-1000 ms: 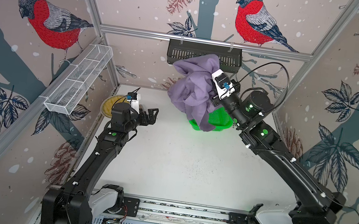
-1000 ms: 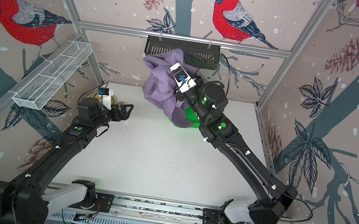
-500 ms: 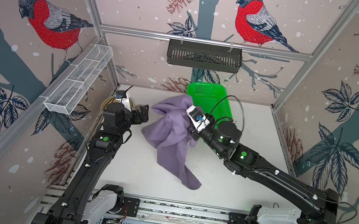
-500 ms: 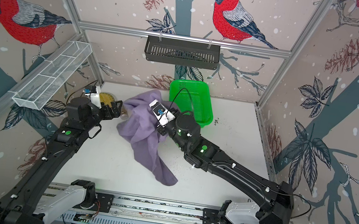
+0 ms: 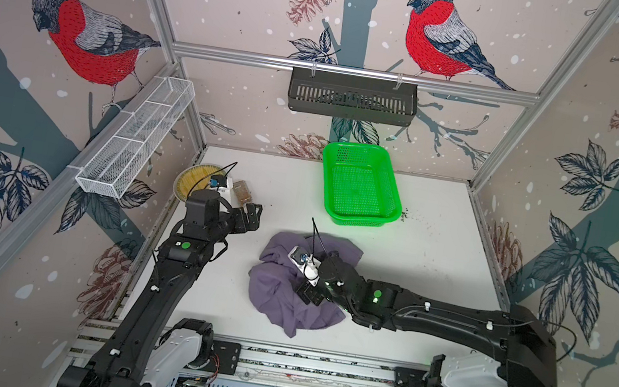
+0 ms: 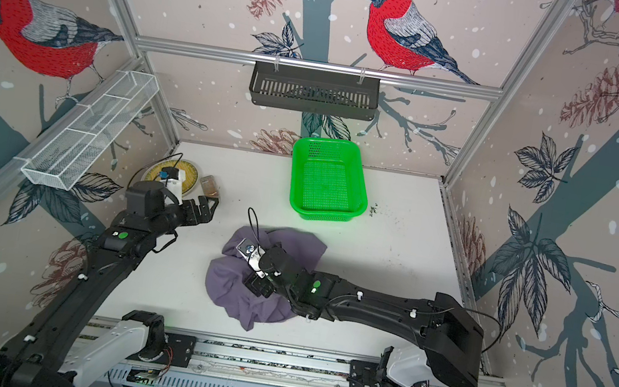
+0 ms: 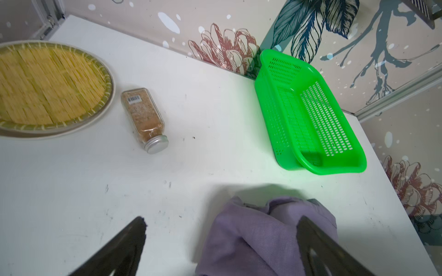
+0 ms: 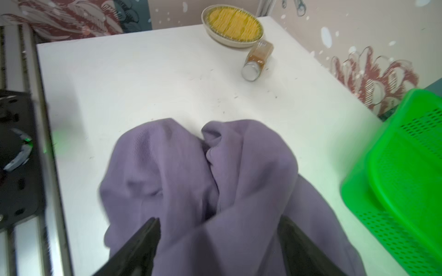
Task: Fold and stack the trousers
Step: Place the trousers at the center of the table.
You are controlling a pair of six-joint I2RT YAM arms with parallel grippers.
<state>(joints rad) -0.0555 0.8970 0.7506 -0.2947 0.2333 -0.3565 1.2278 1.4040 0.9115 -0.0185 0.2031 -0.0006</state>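
The trousers (image 5: 278,303) are dusty purple-grey and lie in a crumpled heap on the white table, front of centre, in both top views (image 6: 229,291). My right gripper (image 5: 309,293) hovers low over the heap's middle, jaws wide apart. In the right wrist view its open gripper (image 8: 218,229) straddles a raised fold of the trousers (image 8: 215,172), pinching nothing. My left gripper (image 5: 249,216) stands open to the left of the heap, apart from it. The left wrist view shows the gripper (image 7: 221,229) with bare table and an edge of the trousers (image 7: 258,239) between its fingers.
A green perforated basket (image 5: 356,221) sits at the back, empty. A woven yellow plate (image 5: 185,183) and a lying spice bottle (image 5: 242,192) are at the back left, near my left wrist. A black wall basket (image 5: 352,98) and a white wire shelf (image 5: 134,146) hang on the walls.
The right arm swung the trousers from above the green basket forward and down onto the table, then opened its jaws and let go. The left arm shifted slightly.
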